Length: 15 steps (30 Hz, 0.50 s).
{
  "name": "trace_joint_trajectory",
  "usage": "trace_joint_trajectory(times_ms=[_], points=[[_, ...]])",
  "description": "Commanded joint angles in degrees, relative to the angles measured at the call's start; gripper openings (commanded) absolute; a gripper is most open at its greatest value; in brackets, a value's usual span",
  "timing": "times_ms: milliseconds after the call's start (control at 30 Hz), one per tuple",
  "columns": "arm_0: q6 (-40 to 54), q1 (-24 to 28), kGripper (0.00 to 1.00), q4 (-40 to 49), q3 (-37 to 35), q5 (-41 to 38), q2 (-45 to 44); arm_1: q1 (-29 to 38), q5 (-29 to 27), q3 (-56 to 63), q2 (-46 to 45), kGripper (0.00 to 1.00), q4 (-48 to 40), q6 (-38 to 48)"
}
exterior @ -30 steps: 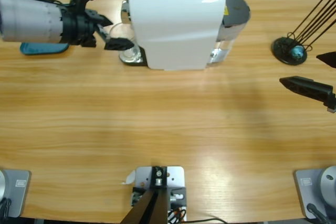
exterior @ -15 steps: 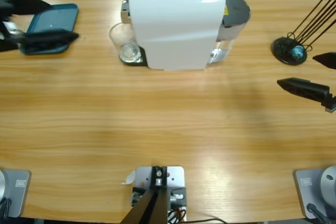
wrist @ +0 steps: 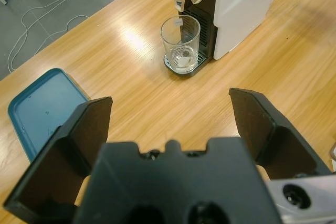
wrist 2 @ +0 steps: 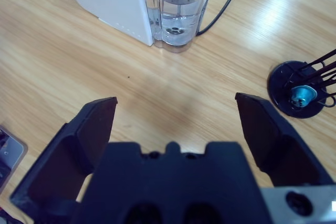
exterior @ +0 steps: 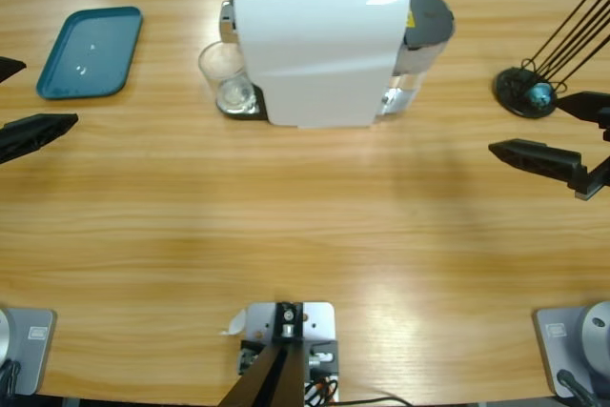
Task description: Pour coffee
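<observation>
Even, bright light falls from overhead on the worktop [exterior: 305, 226], whose varnished wood throws back soft pale patches of glare: one in the high view below the white machine [exterior: 319, 45], one in the left wrist view beside the glass [wrist: 180, 43], another at the upper right of the right wrist view. Shadows are faint and soft-edged; the machine casts a dim one onto the wood in front of it. The near black jaws in both wrist views look large and slightly soft. The water tank [wrist 2: 176, 9] glints.
</observation>
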Motion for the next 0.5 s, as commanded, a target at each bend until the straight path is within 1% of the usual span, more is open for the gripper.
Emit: trace_joint_trajectory(times_ms=[33, 167, 200, 233, 300, 333, 367, 400, 433, 467, 500], points=[[-1.91, -0.42, 0.964, -1.24, 3.68, 0.65, 0.59, -1.56, 0.55, -1.31, 4.61, 0.996, -0.36, -2.36], [-3.35, -0.42, 0.954, -3.02, 5.11, 0.70, 0.99, -5.64, 3.40, -5.41, 6.53, 0.979, -0.25, -5.28], [-3.54, -0.42, 0.949, -3.16, 5.32, 0.81, 0.71, -7.11, 4.51, -7.59, 7.48, 0.927, -0.01, -6.00], [-3.63, -0.42, 0.940, -3.40, 5.55, 0.99, 0.55, -8.40, 5.58, -9.75, 8.41, 0.838, 0.43, -6.47], [-4.00, -0.42, 0.931, -4.02, 6.11, 1.27, 0.54, -11.23, 8.32, -14.76, 10.73, 0.598, 1.63, -6.83], [-4.09, -0.42, 0.931, -4.09, 6.18, 1.30, 0.66, -12.51, 9.31, -17.10, 12.17, 0.577, 2.03, -6.88], [-4.16, -0.42, 0.931, -4.14, 6.20, 1.30, 0.87, -13.46, 9.92, -19.09, 13.79, 0.501, 2.14, -7.18], [-4.37, -0.42, 0.931, -4.19, 6.23, 1.28, 1.05, -14.13, 10.12, -20.97, 15.56, 0.461, 2.29, -7.83], [-4.49, -0.42, 0.931, -4.28, 6.23, 1.27, 1.17, -14.67, 10.24, -22.94, 17.51, 0.390, 2.73, -8.50], [-4.61, -0.42, 0.931, -4.40, 6.29, 1.32, 1.27, -15.23, 10.68, -25.01, 19.64, 0.173, 3.45, -9.39], [-4.79, -0.42, 0.932, -4.53, 6.36, 1.37, 1.35, -15.69, 11.21, -27.24, 21.86, 0.008, 4.67, -10.71]])
